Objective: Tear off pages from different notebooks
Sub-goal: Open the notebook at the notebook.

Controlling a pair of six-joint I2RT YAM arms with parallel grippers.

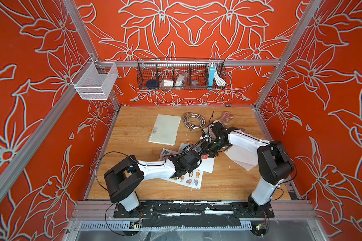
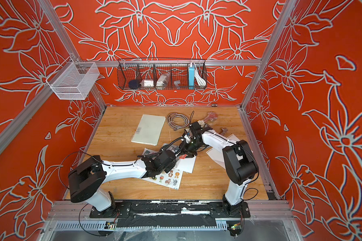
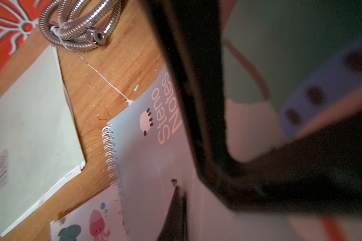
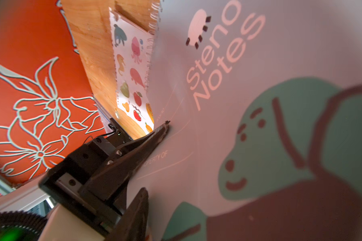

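Wire basket (image 1: 181, 89) on the far wall holds a dark round thing (image 1: 151, 83), pale packets (image 1: 166, 83), a blue box (image 1: 210, 76) and a white cable (image 1: 219, 80). Mid-table, the left gripper (image 4: 166, 125) is closed, its tips resting on the cover of the Steno Notes notebook (image 4: 217, 62). How wide the right gripper (image 1: 213, 153) stands I cannot tell. Loose pages (image 1: 240, 158) lie to the right.

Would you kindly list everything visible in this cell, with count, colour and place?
grey-green notebook: one, pale, rear left of table
picture notebook: one, white with animals, front centre
Steno Notes notebook: one, light blue, between the grippers
loose pages: at least two, white, centre-right
metal hose: one, silver, coiled, rear
wrench: one, metallic, rear right
wire basket: one, black, back wall
mesh basket: one, white, left rail
table: one, wooden
left gripper: one, black, shut, at the Steno Notes notebook
right gripper: one, black, beside it
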